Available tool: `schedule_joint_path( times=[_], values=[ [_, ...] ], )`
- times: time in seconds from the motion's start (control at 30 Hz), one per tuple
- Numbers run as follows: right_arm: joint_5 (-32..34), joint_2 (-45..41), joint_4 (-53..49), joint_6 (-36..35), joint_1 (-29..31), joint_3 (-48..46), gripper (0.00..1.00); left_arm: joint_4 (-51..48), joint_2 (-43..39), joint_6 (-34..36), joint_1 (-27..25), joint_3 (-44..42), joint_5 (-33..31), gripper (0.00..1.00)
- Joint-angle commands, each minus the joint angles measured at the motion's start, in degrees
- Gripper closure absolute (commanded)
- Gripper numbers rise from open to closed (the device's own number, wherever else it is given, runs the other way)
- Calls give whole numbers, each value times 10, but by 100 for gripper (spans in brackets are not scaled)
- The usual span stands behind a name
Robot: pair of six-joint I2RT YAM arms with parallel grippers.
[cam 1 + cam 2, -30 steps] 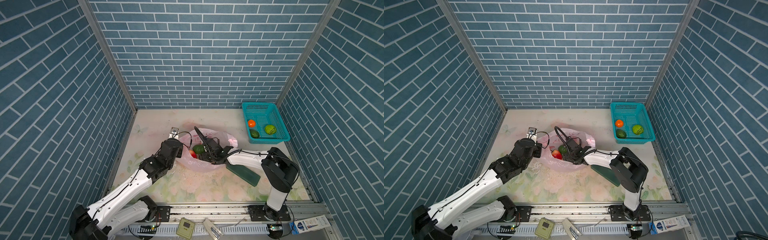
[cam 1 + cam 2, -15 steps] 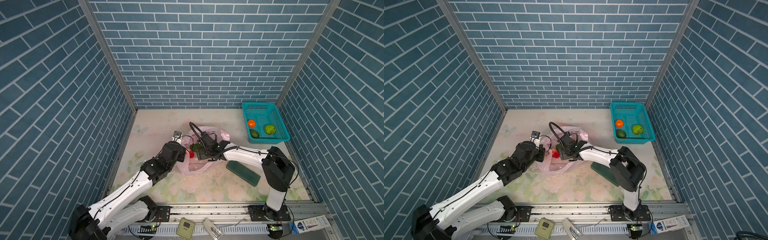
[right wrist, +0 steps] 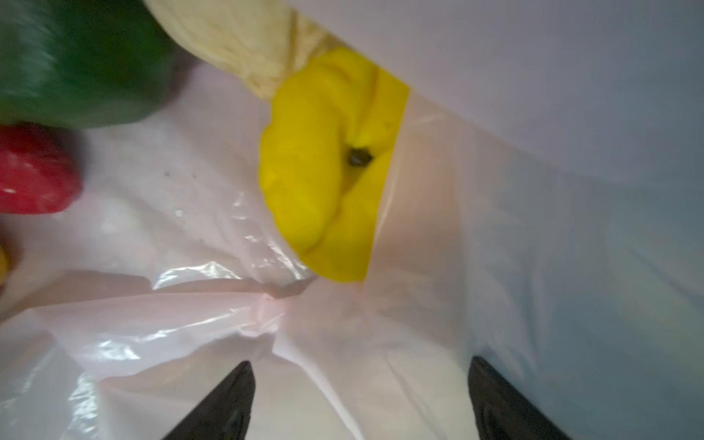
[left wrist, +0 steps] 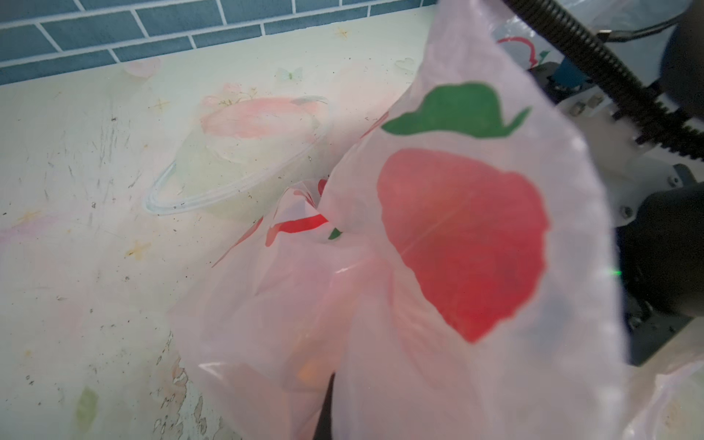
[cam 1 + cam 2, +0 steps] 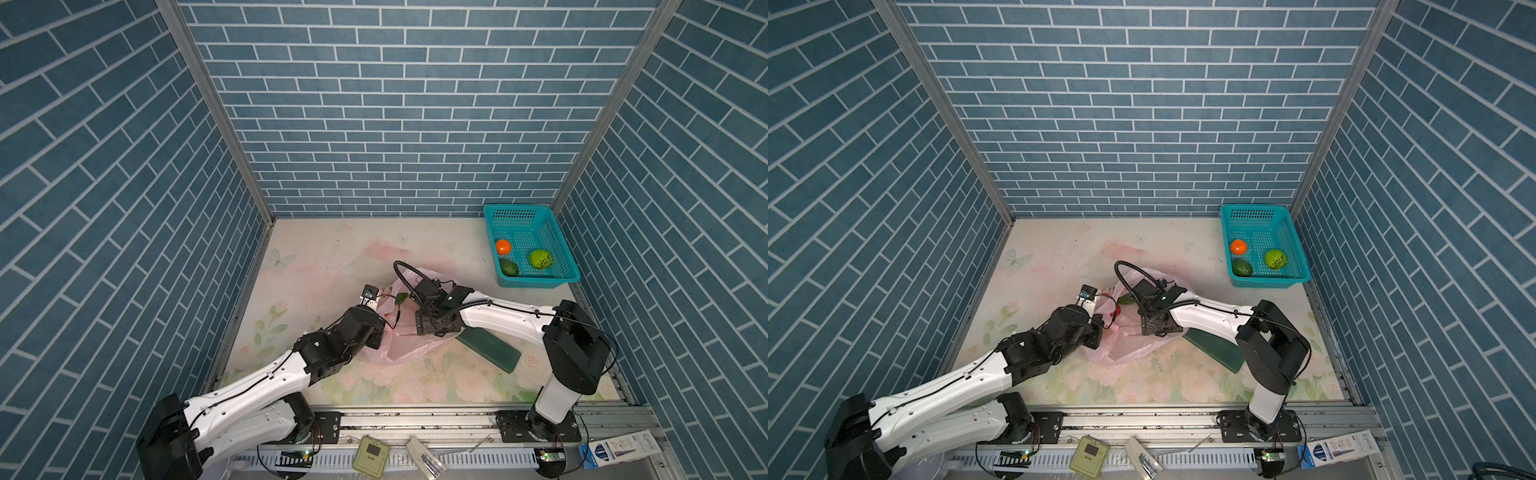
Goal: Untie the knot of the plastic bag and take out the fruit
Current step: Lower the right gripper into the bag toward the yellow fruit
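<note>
Right wrist view from inside the plastic bag [image 3: 190, 324]

Shows the right gripper [image 3: 362, 400] sunk in pale-pink film, its black fingertips [image 3: 236, 396] spread wide apart, gripping nothing, only crinkled plastic beneath. Finds a yellow fruit [image 3: 324, 164] just ahead, touching a cream-white fruit [image 3: 244, 49]; off to one side, blurred, a dark green fruit [image 3: 76, 57] beside a red fruit [image 3: 34, 171].

Places the bag, in both top views, midway across the floral table [image 5: 332, 257], between the two arms, with the right wrist reaching into its mouth. Catches the left gripper [image 5: 377, 336] at the bag's left edge, pressed together on a raised fold of the film. Cannot make out its fingers in the left wrist view, filled by the bag's red and green print. Sets a flat dark green block [image 5: 490, 347] just beside the bag, partly under the right forearm. Shows a teal basket [image 5: 536, 284] in the far right corner, well apart from the bag, holding an orange fruit [image 5: 503, 246], a bright green fruit [image 5: 540, 259] and a dark green oval fruit [image 5: 509, 268].
</note>
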Motion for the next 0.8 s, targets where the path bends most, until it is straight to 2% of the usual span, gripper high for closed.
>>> schedule_joint_path(
  times=[0.0,0.17,0.43,0.77],
  values=[
    [10,0,-31,44,-8,-21,12,5,5,-5,-2,-2,-16,100],
    [-2,-23,30,21,-11,3,12,11,11,-1,-3,8,-16,100],
    [-42,-4,35,11,-11,91,12,27,19,-1,-3,14,-15,100],
    [-64,39,117,0,-18,111,12,36,21,-3,-2,11,-16,100]
  ],
)
